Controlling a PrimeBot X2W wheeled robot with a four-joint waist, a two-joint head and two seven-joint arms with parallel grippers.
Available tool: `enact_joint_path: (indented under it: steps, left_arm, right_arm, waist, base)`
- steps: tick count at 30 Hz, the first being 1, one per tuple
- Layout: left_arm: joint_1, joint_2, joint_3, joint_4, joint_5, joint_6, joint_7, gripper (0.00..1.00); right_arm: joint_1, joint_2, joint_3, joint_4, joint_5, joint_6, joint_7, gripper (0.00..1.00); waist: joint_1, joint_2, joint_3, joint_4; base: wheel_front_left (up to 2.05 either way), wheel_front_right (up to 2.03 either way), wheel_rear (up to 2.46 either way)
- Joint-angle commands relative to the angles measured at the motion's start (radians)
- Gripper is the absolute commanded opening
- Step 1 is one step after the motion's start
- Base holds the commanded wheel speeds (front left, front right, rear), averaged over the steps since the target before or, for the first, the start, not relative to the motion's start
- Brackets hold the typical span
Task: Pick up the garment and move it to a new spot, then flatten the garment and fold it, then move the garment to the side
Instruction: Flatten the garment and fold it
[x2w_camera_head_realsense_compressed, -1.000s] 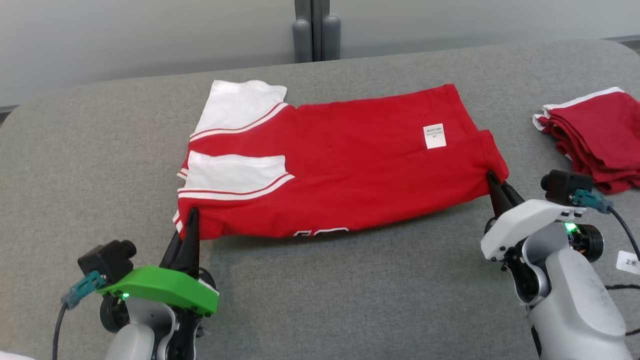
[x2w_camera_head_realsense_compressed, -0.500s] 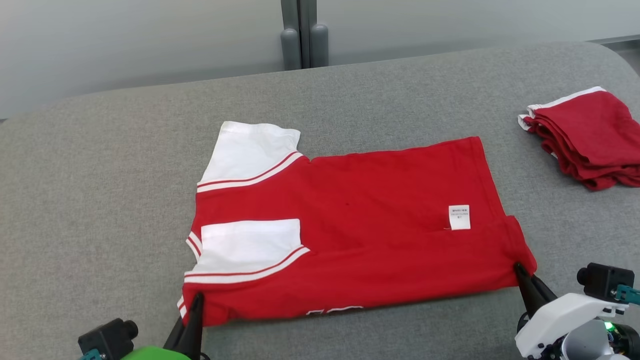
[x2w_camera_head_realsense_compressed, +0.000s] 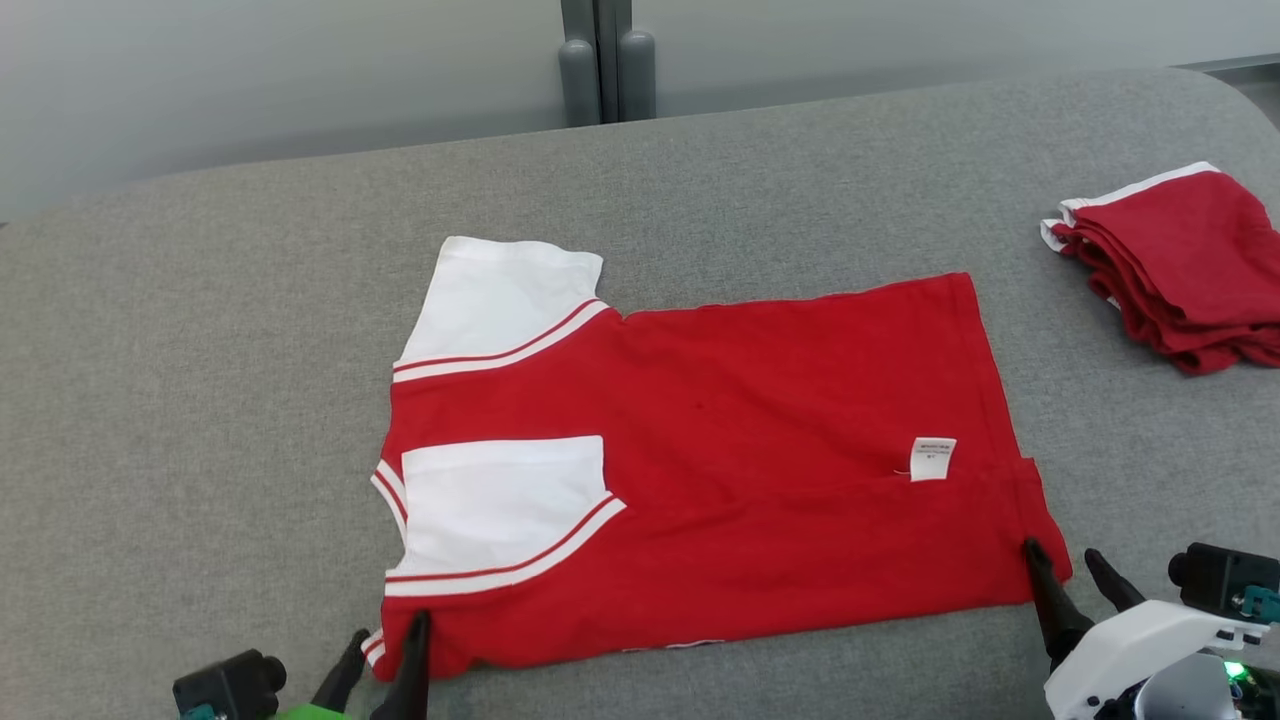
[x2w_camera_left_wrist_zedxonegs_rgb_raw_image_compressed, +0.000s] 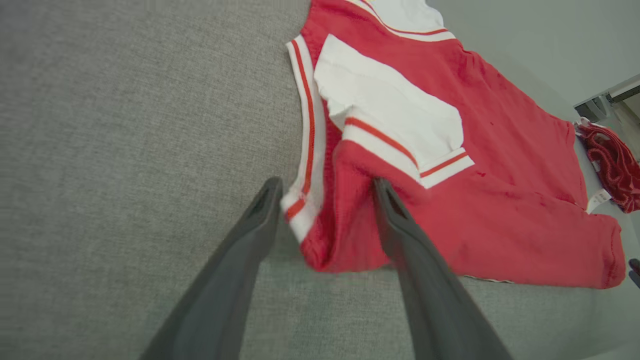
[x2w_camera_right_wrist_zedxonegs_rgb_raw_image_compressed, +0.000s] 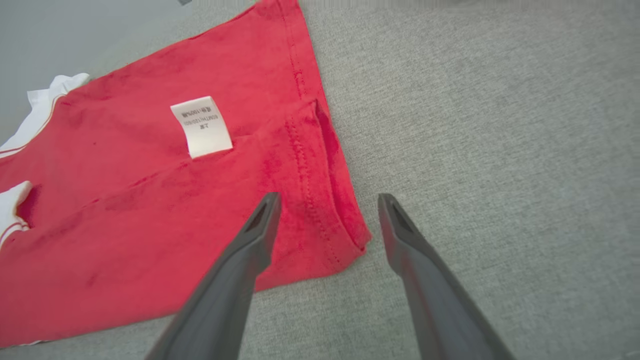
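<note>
Left gripper (x2w_camera_left_wrist_zedxonegs_rgb_raw_image_compressed: 326, 185) open, holding nothing; it straddles the striped collar corner of the garment (x2w_camera_head_realsense_compressed: 700, 450); right gripper (x2w_camera_right_wrist_zedxonegs_rgb_raw_image_compressed: 328, 200) open and empty, one finger over the hem corner, the other over bare bench (x2w_camera_head_realsense_compressed: 200, 350); right wrist view resolves hem stitching and the print on the care label (x2w_camera_right_wrist_zedxonegs_rgb_raw_image_compressed: 201, 126); head view gives the full outline: garment flat mid-bench, long axis left-right, white sleeves toward robot's left, hem toward right; folded red pile (x2w_camera_head_realsense_compressed: 1170, 270) well apart at right.

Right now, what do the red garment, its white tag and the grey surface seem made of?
Red garment: probably matte knit cotton; soft creases, stitched hem.
White tag: thin printed fabric, perhaps paper.
Grey surface: likely woven upholstery; coarse flecked weave.
</note>
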Motion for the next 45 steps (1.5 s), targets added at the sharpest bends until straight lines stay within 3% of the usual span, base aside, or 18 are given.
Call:
enact_joint_path:
  steps: [1, 8, 14, 20, 28, 36, 45]
  left_arm:
    - [-0.026, 0.015, 0.003, -0.008, 0.013, -0.006, 0.006, 1.00]
    - [-0.133, 0.102, -0.008, -0.064, 0.090, -0.020, 0.043, 1.00]
    - [-0.362, 0.177, -0.021, -0.090, 0.147, -0.064, 0.109, 1.00]
    - [-0.678, 0.253, -0.031, 0.015, 0.164, -0.127, 0.190, 1.00]
    - [-0.994, 0.346, -0.107, 0.237, 0.157, -0.161, 0.334, 1.00]
    - [-1.114, 0.384, -0.215, 0.373, 0.097, -0.166, 0.420, 1.00]
    - [-1.156, 0.406, -0.267, 0.473, 0.052, -0.166, 0.435, 1.00]
  right_arm:
    - [-0.012, -0.004, -0.009, -0.005, -0.012, -0.001, -0.006, 1.00]
    - [-0.058, -0.004, -0.053, -0.060, -0.068, -0.001, -0.007, 1.00]
    - [-0.165, -0.003, -0.039, -0.106, -0.135, -0.001, 0.017, 1.00]
    - [-0.300, -0.003, 0.026, -0.125, -0.175, -0.001, 0.044, 1.00]
    - [-0.441, -0.003, 0.125, -0.103, -0.187, -0.001, 0.046, 1.00]
    - [-0.520, -0.003, 0.171, -0.066, -0.189, -0.001, 0.014, 1.00]
    - [-0.557, -0.003, 0.208, -0.027, -0.171, -0.001, -0.021, 1.00]
  waist:
    - [0.0000, 0.0000, 0.000, 0.000]
    - [0.0000, 0.0000, 0.006, 0.004]
    - [0.0000, 0.0000, 0.038, -0.005]
    - [0.0000, 0.0000, 0.118, -0.039]
    - [0.0000, 0.0000, 0.256, -0.120]
    - [0.0000, 0.0000, 0.343, -0.180]
    - [0.0000, 0.0000, 0.395, -0.213]
  base:
    - [0.00, 0.00, 0.00]
    - [0.00, 0.00, 0.00]
    - [0.00, 0.00, 0.00]
    - [0.00, 0.00, 0.00]
    - [0.00, 0.00, 0.00]
    - [0.00, 0.00, 0.00]
    - [0.00, 0.00, 0.00]
